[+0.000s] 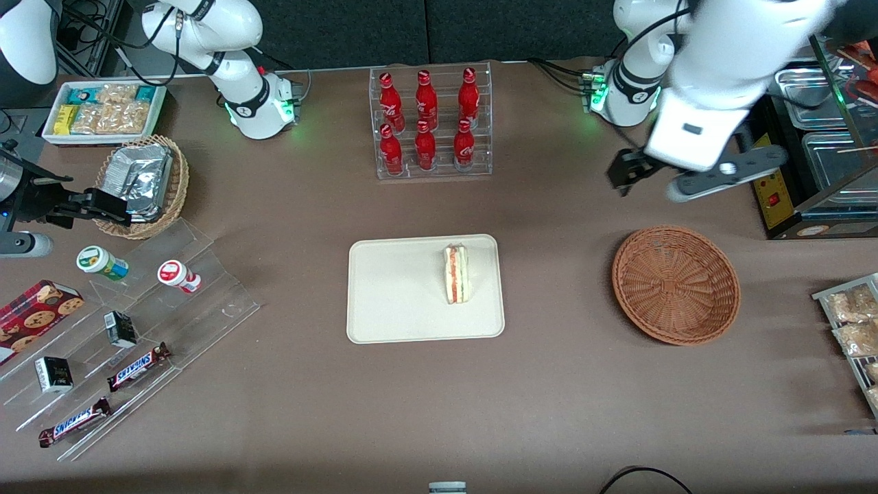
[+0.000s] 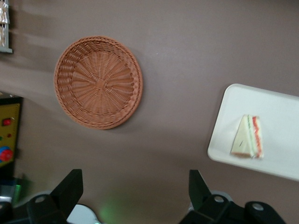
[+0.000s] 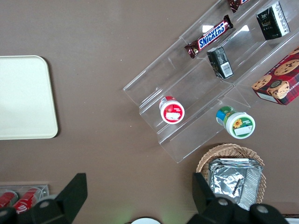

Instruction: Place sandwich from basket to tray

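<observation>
fingers [image 2: 134,193] apart (sandwich [image 1: 456,274] on tray [image 1: 398,288])

"SNICKERS" reads clear on two chocolate bars [image 1: 139,366] [image 1: 74,422] lying in the clear acrylic rack [image 1: 130,343], both nearer the front camera than its red-capped jar [image 1: 180,276]. Bottle labels in the case [image 1: 431,123] are too small to read.

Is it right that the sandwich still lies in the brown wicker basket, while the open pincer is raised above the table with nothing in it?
Not quite. The sandwich lies on the cream tray, and the basket holds nothing; the front view shows both. The rest stands: the pincer is open, raised above the table and holds nothing.
</observation>
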Controlling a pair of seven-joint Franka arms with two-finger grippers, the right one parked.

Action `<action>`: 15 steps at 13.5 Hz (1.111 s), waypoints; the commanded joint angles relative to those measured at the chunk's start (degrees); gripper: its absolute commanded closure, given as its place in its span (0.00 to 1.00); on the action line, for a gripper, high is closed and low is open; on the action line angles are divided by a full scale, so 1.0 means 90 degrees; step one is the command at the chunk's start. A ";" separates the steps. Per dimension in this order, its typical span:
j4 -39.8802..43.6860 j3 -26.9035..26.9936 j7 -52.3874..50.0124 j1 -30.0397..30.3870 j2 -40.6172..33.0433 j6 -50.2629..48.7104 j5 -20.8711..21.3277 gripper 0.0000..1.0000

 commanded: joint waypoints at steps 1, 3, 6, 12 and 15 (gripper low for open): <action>-0.0249 0.0888 0.1008 -0.0199 -0.0466 -0.0182 -0.0413 0.00; -0.0317 0.1573 0.2050 -0.0279 -0.0671 -0.0434 -0.0599 0.00; -0.0610 0.1975 0.2885 -0.0240 -0.1033 -0.0572 -0.0600 0.00; -0.1060 0.2171 0.3345 -0.0240 -0.1337 -0.0466 -0.0590 0.00; -0.0748 0.2171 0.3364 -0.0240 -0.1288 -0.0494 -0.0581 0.00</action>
